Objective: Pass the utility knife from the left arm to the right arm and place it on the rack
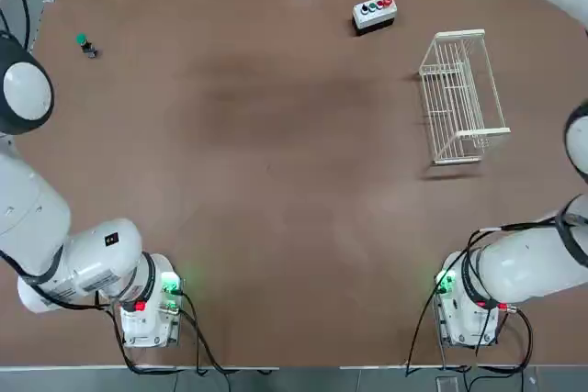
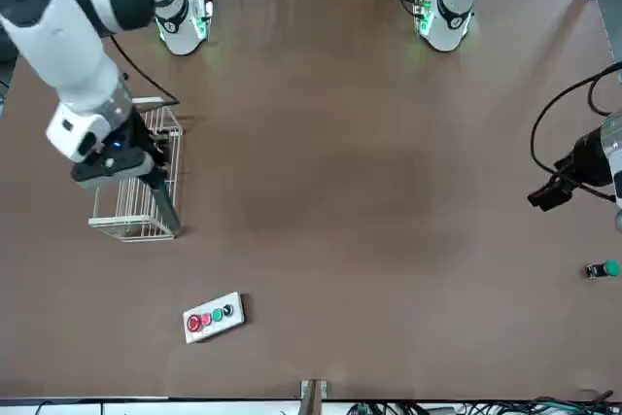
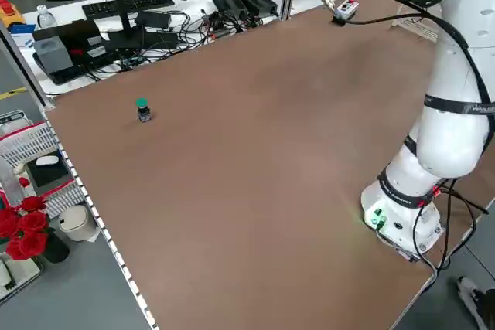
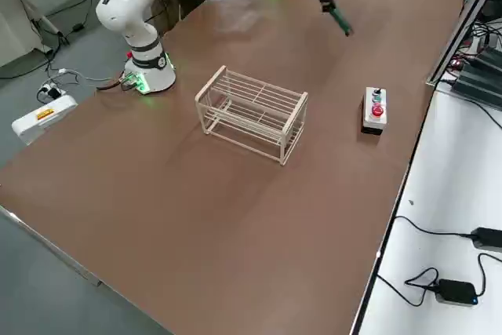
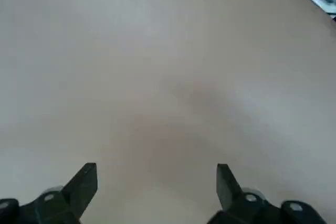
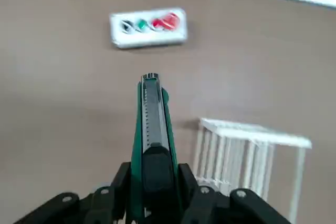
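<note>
Right gripper point(image 6: 155, 172) hanging above table point(image 2: 321, 240), on rack's side, fingers closing firmly on utility knife point(image 6: 153, 129). Knife pointing outward from fingertips, raised off tabletop. White wire rack point(image 1: 462, 98) standing on right part of table. White button box point(image 1: 374, 13) lying beyond rack, toward table's far edge. Left gripper point(image 5: 157, 170) hovering well apart, over left side, fingers standing wide apart, holding nothing. Small green-capped knob point(image 1: 86, 44) sitting at far left.
</note>
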You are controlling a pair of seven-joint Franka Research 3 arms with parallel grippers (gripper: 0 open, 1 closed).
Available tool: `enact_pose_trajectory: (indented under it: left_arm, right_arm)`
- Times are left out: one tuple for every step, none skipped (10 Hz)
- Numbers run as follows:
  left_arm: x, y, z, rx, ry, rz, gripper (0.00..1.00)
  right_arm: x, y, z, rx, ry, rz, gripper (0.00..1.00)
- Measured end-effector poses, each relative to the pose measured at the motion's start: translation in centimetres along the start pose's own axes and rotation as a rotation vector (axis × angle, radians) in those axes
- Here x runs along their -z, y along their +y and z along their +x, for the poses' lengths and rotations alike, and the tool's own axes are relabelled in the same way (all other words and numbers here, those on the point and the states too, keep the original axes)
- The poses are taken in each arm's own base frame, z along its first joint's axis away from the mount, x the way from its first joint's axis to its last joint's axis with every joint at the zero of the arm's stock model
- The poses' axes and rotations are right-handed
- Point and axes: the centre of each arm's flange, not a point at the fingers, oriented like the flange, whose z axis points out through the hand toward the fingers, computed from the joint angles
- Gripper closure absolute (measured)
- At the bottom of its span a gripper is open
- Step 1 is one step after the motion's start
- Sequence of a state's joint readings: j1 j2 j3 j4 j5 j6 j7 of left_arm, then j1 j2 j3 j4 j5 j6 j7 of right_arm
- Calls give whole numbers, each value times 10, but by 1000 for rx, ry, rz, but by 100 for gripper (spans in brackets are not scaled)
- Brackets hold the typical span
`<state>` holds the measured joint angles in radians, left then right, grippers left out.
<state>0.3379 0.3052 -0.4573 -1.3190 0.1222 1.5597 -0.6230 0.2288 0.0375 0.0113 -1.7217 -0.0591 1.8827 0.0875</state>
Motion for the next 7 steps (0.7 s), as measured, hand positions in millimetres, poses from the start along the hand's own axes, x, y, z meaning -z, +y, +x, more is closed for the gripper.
enact_pose_trajectory:
  left_arm:
    - [11,0,-11,-98,5,21,0]
    - [16,-1,-22,-166,-5,43,0]
    - [17,-3,-28,-217,-12,61,0]
    - [14,-3,-31,-255,-18,73,0]
    - [13,-2,-31,-295,-20,63,0]
    - [21,-7,-31,-324,-19,21,0]
    - [40,-21,-34,-331,-2,-22,0]
  right_arm:
    - [-6,32,-17,-53,-24,-7,58]
    - [-15,61,-35,-104,-53,-4,58]
    - [-29,85,-52,-151,-78,4,58]
    - [-49,104,-68,-189,-85,13,58]
    - [-72,116,-86,-210,-77,22,58]
    - [-94,121,-101,-217,-68,29,58]
    - [-108,124,-112,-221,-65,34,58]
